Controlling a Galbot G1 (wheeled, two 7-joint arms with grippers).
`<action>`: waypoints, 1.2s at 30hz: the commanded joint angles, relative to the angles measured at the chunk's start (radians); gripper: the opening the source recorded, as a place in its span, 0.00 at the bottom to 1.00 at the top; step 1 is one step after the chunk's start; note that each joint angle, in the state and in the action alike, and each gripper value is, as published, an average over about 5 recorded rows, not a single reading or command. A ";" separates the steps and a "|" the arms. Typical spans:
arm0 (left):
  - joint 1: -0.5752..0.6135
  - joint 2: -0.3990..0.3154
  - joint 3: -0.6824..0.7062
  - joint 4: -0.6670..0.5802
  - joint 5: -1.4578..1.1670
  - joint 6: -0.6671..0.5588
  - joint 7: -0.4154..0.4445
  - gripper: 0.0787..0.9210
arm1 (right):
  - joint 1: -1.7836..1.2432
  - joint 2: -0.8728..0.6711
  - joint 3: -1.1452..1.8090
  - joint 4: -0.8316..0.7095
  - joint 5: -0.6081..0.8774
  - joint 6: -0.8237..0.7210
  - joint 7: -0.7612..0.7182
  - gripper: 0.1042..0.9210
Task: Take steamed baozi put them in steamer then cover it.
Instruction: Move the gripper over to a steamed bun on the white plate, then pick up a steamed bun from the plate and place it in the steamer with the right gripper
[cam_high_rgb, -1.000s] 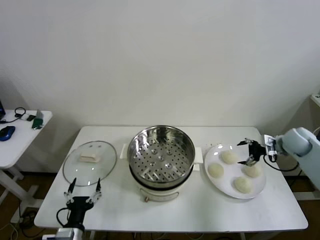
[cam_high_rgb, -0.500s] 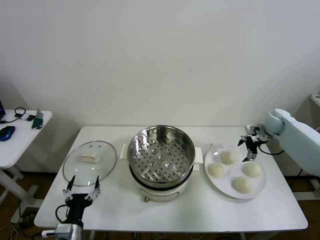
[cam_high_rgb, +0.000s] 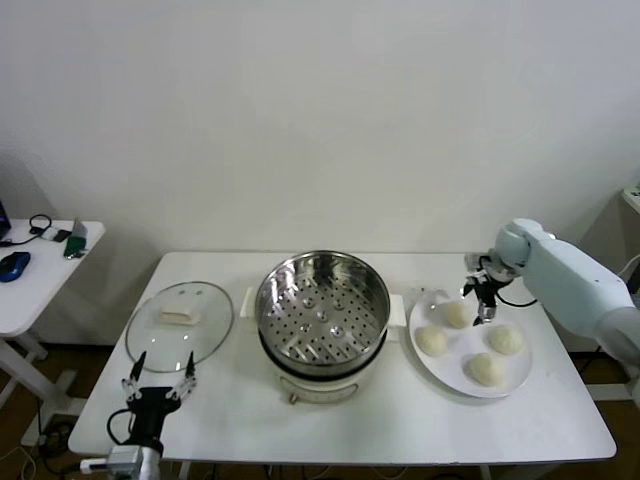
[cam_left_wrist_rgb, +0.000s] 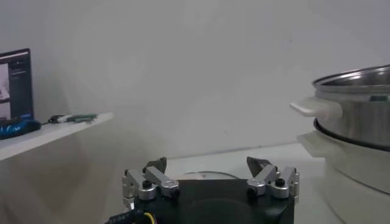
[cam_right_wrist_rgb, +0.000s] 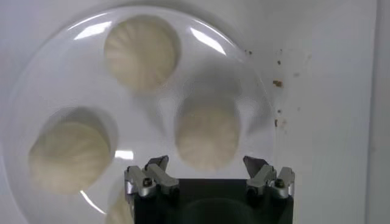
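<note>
I am looking into a bare test room, more lab than kitchen. A plain white wall (cam_high_rgb: 320, 120) backs a white tabletop (cam_high_rgb: 340, 425) holding only a staged set: a steamer (cam_high_rgb: 322, 310), a glass lid (cam_high_rgb: 180, 325) and a plate (cam_high_rgb: 470, 345) of buns. To one side, a small desk (cam_high_rgb: 35, 275) carries a computer mouse (cam_high_rgb: 14, 265) and cables (cam_high_rgb: 40, 224).

We are seeing the steamer (cam_high_rgb: 322, 318) sitting mid-frame on the table (cam_high_rgb: 340, 425), the lid (cam_high_rgb: 180, 325) lying left of it, four buns (cam_high_rgb: 456, 314) resting on the plate (cam_high_rgb: 520, 382) at right.
</note>
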 joint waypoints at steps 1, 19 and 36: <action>0.000 -0.001 -0.001 0.001 -0.001 0.002 -0.001 0.88 | -0.003 0.058 0.014 -0.070 -0.029 0.009 0.007 0.88; 0.011 -0.002 -0.009 -0.001 -0.001 0.000 -0.006 0.88 | -0.012 0.082 0.034 -0.103 -0.061 0.036 -0.001 0.75; 0.019 -0.002 -0.015 -0.006 -0.006 0.000 -0.010 0.88 | 0.167 0.043 -0.117 0.012 -0.002 0.125 -0.053 0.71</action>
